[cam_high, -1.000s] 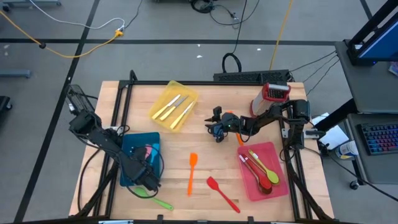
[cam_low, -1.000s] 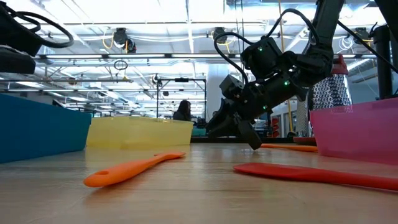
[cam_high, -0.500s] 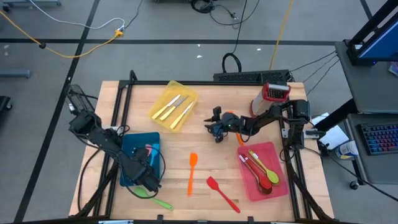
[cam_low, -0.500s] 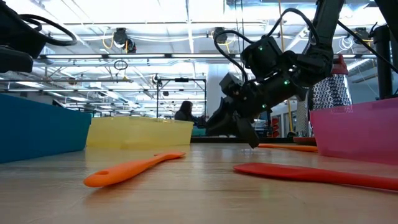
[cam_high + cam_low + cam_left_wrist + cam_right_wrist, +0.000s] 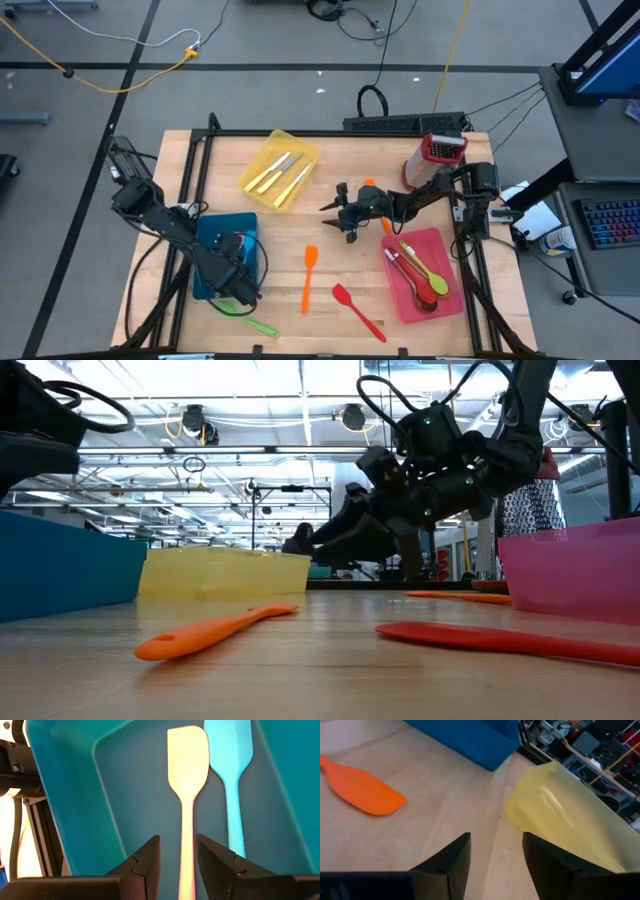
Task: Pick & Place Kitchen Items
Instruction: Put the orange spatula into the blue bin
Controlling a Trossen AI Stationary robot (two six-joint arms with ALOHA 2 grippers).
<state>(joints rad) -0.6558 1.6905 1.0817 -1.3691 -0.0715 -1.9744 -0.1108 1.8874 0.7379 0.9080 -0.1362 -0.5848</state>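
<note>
Above a pale pink spatula (image 5: 187,780) in the blue tray (image 5: 208,240), the left gripper (image 5: 177,865) has its fingers part open over the handle; a light blue spatula (image 5: 231,770) lies in the tray just beside it. Right gripper (image 5: 335,213) hovers mid-table near the yellow tray (image 5: 279,169), fingers apart, nothing between them. Orange spatula (image 5: 309,275) and red spatula (image 5: 357,311) lie loose on the wood, green utensil (image 5: 250,321) at the front edge. Cream-handled knives (image 5: 282,172) sit in the yellow tray, spoons (image 5: 418,268) in the pink tray (image 5: 397,292).
</note>
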